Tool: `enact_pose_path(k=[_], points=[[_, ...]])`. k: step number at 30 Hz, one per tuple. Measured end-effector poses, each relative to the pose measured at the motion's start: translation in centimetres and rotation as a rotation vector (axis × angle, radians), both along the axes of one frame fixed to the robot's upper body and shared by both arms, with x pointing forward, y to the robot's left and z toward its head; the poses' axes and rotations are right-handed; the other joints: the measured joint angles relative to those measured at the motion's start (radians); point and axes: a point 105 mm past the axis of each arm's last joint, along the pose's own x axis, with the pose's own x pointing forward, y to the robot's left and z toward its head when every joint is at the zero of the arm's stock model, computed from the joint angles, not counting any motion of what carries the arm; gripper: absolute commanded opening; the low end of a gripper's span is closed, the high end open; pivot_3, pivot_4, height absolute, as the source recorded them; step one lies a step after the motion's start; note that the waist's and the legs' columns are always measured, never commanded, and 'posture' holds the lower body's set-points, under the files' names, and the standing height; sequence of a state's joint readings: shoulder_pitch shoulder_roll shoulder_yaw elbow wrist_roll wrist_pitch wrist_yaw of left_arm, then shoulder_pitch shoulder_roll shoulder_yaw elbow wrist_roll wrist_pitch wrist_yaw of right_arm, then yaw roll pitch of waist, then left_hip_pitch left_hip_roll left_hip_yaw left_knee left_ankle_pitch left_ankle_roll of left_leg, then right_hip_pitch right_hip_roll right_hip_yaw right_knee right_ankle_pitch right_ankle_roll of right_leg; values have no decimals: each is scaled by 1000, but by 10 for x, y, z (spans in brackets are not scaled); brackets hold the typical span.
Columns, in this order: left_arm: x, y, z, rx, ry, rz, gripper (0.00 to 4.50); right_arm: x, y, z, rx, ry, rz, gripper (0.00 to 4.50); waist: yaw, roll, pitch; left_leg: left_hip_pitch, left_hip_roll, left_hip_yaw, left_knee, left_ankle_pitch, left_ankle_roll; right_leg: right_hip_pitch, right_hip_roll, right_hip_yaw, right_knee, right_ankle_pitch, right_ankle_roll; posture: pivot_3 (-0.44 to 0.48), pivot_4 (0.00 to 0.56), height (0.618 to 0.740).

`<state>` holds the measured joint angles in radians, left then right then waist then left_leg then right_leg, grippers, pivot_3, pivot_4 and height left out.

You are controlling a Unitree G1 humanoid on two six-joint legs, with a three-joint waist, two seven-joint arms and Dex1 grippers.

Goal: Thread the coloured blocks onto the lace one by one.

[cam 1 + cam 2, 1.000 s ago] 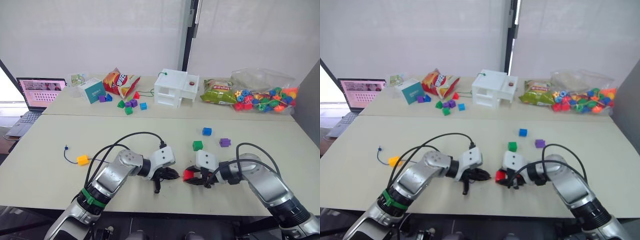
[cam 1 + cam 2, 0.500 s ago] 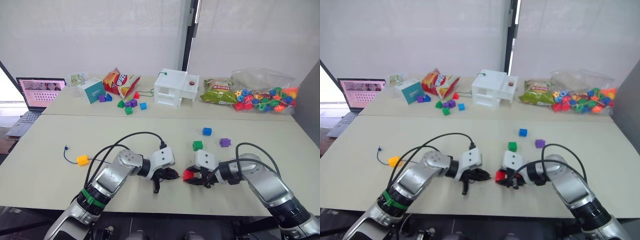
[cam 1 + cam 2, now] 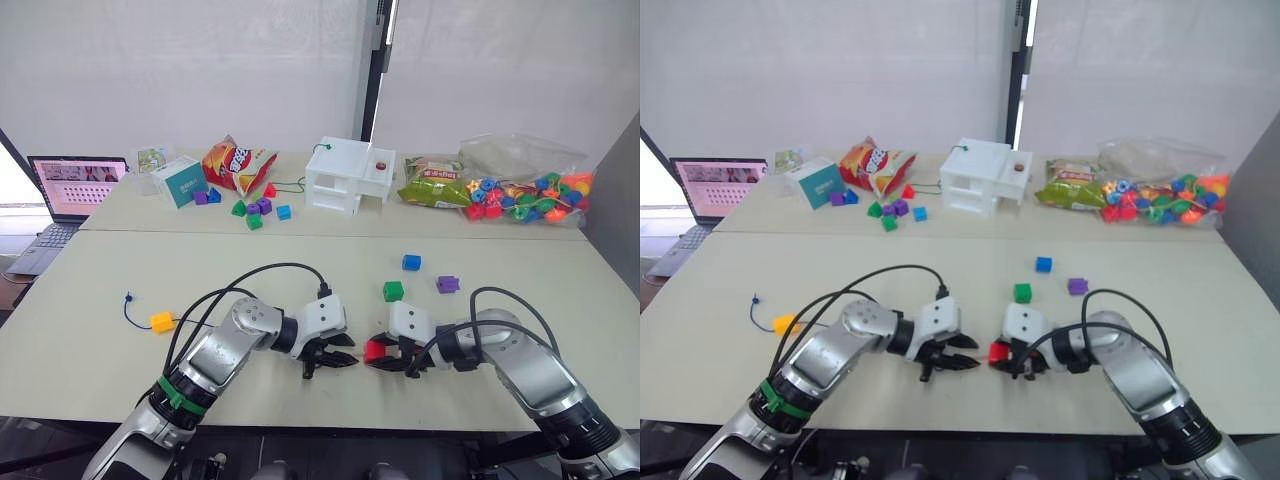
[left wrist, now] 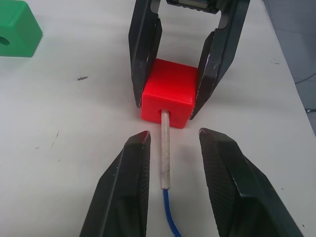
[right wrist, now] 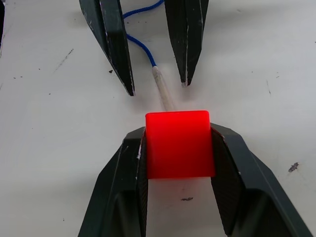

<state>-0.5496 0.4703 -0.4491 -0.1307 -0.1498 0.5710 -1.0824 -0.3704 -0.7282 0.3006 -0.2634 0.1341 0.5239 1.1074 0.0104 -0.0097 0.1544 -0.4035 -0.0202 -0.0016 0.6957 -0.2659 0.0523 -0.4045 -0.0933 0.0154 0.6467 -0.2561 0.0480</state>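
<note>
- I see the red block point(image 4: 168, 100) near the table's point(image 3: 90, 370) front edge, pinched between my right gripper's point(image 5: 178, 148) fingers.
- The blue lace's point(image 4: 169, 220) pale stiff tip point(image 4: 165, 148) sits in the red block's hole; my left gripper point(image 4: 170, 148) is spread apart around the tip, not touching it.
- The yellow-orange block point(image 3: 163, 321) sits on the lace toward the table's left edge.
- Green point(image 3: 394, 290), blue point(image 3: 411, 262) and purple point(image 3: 448, 284) blocks lie loose behind my right gripper.
</note>
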Motion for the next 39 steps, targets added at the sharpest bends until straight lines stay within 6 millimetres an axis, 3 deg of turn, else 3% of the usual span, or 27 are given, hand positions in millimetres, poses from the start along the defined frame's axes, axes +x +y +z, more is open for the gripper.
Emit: enact_pose_path(k=[4,9,18,23,24,36,39], points=[[0,5,2,6,-7,4,1677,0,0,0,0,-1,0,1182,0,0,0,0,0,0,0,0,0,0,0,0,0,0,0,0,150,740],[-1,28,-11,57,20,46,1677,0,0,0,5,1,-4,1182,-1,0,0,0,0,0,-1,0,0,0,0,0,0,0,0,0,150,740],[2,30,-15,48,-3,50,1677,-1,0,-1,8,-1,-11,1182,0,0,0,0,0,0,0,0,0,0,0,0,0,0,0,0,150,740],[2,25,-17,31,-5,44,169,-1,0,-1,9,-3,-17,1182,0,0,0,0,0,0,0,0,0,0,0,0,0,0,0,0,150,740],[1,24,-17,26,-2,42,34,-1,0,0,9,-3,-17,1182,0,0,0,0,0,0,0,0,0,0,0,0,0,0,0,0,150,740],[6,12,-15,-2,-18,46,34,-3,-3,0,3,-2,-36,1182,5,0,0,0,-1,0,0,0,0,1,-1,0,0,0,0,0,150,740],[6,1,-9,-37,-28,32,34,-4,-2,0,4,-2,-30,1182,4,0,0,0,-1,0,0,0,0,0,-1,0,0,0,0,0,150,740]])
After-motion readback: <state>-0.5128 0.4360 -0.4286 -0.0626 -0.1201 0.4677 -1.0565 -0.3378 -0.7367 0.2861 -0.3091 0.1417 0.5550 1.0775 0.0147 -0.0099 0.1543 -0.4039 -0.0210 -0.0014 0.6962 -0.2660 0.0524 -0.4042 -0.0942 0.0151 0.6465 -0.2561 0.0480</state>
